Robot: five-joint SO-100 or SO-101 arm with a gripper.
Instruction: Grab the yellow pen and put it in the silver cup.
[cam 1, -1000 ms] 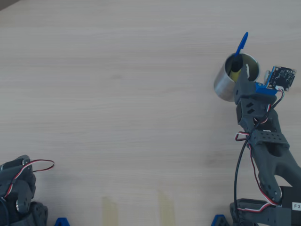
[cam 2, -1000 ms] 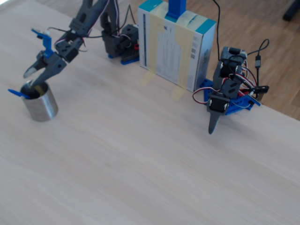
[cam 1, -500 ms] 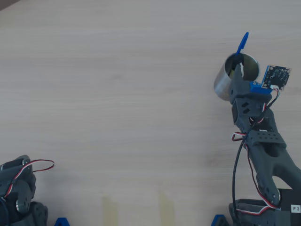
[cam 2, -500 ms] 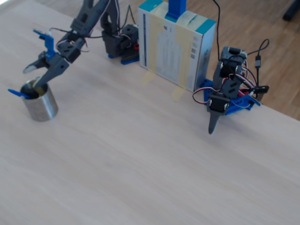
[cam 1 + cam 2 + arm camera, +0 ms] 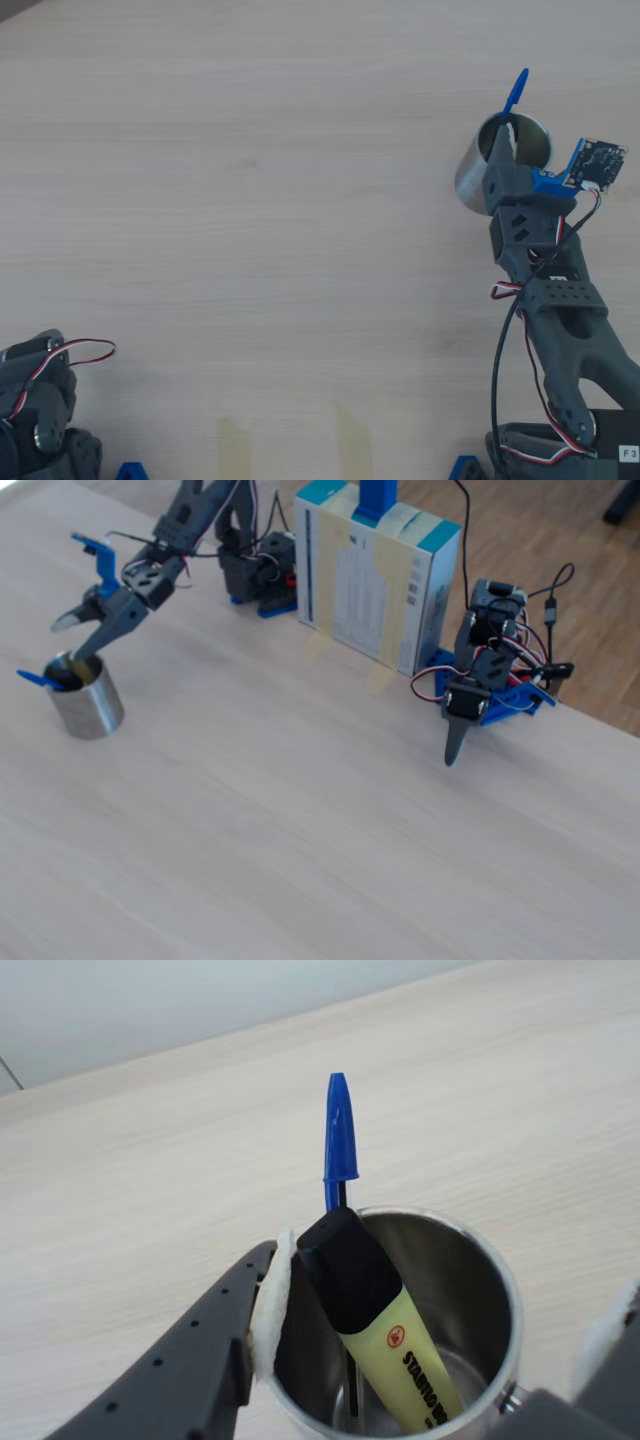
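The yellow pen [image 5: 395, 1345], a chunky highlighter with a black cap, stands leaning inside the silver cup [image 5: 500, 1290], cap up. In the wrist view my gripper [image 5: 450, 1280] is open and holds nothing; its white-padded fingers [image 5: 268, 1305] stand on either side of the cup's rim. From overhead the gripper [image 5: 505, 148] hangs over the cup [image 5: 472, 178] and hides the yellow pen. In the fixed view the gripper [image 5: 73, 640] is just above the cup [image 5: 90, 708], with one fingertip near its mouth.
A thin blue ballpoint [image 5: 338, 1140] also sticks out of the cup [image 5: 515, 92]. A second, folded arm [image 5: 482, 680] sits at the table edge beside a white and teal box [image 5: 375, 575]. Its base shows at the overhead view's lower left [image 5: 35, 400].
My gripper has opened wider at the cup's mouth. The yellow pen stays in the cup, and the cup and blue pen have not moved.
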